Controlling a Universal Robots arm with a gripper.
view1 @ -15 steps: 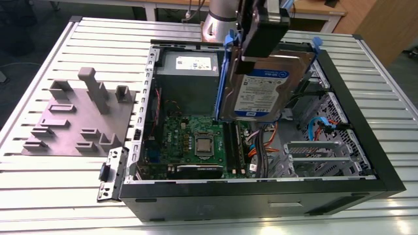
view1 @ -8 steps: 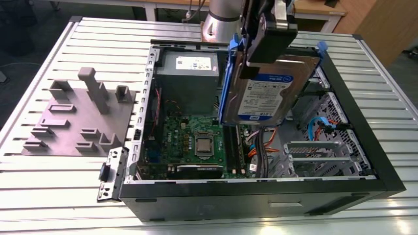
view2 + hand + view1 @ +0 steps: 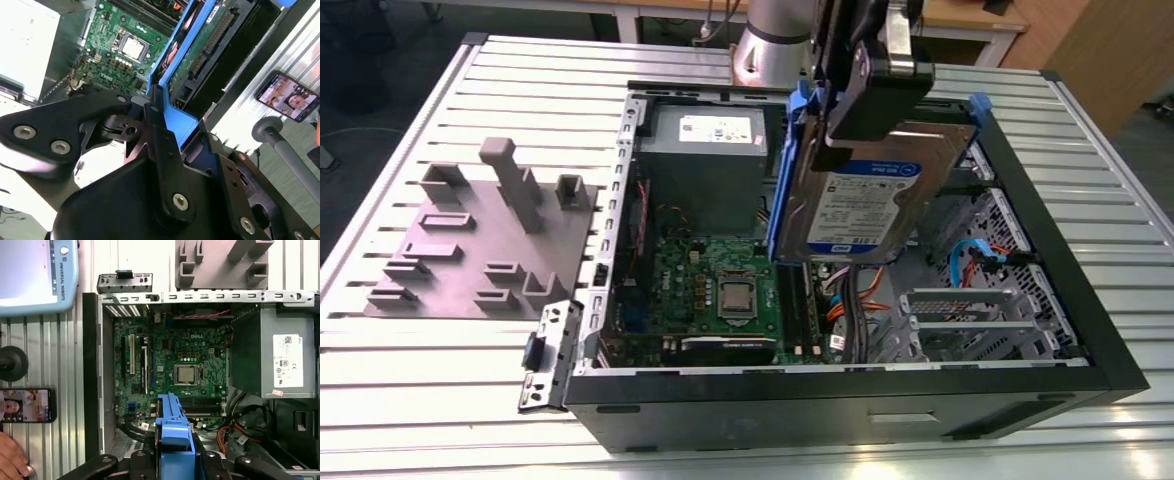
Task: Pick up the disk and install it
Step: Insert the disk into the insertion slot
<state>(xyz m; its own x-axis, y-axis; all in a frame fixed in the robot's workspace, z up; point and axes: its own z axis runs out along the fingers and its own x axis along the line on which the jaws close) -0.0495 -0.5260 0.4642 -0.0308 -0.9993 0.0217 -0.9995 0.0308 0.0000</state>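
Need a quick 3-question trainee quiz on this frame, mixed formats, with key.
1. True or false: the gripper holds the disk above the open computer case.
2. The disk's carrier rails are: A red, B blue, C yellow.
3. What grey item lies on the table at the exterior view's left of the case?

Key: 1 true. 2 B. 3 the grey fixture block.
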